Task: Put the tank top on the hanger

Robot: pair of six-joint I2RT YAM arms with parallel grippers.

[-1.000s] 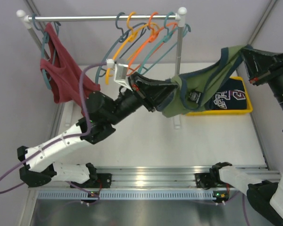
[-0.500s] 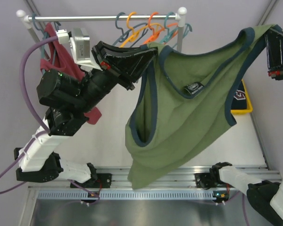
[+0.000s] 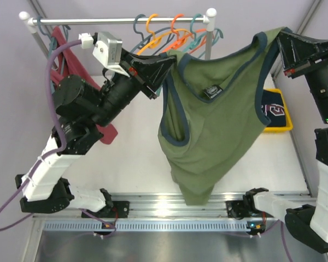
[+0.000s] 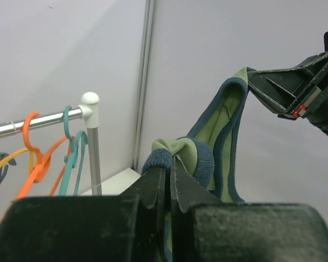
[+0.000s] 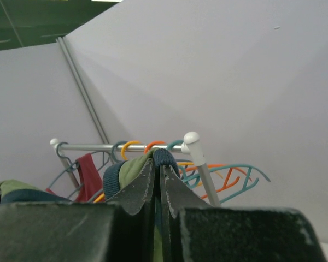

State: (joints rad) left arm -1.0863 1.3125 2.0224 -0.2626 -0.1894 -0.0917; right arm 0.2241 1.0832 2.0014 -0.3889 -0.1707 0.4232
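Two arms: both raised, the tank top (image 3: pixel 218 125) spread in the air between them.
Left fingers (image 4: pixel 153 188): pinched tight on one dark-trimmed shoulder strap.
Right fingers (image 5: pixel 135 188): clamped narrow on the other strap.
Garment's place: hanging open above the table (image 3: pixel 136 158), near the rail (image 3: pixel 115 21).
Hangers (image 3: pixel 177 33): bunched on the rail, by the left strap.

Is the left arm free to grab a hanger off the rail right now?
Probably not yet. The left gripper is shut on one strap of the tank top, the right gripper on the other. The hangers hang close by, but taking one means letting go.
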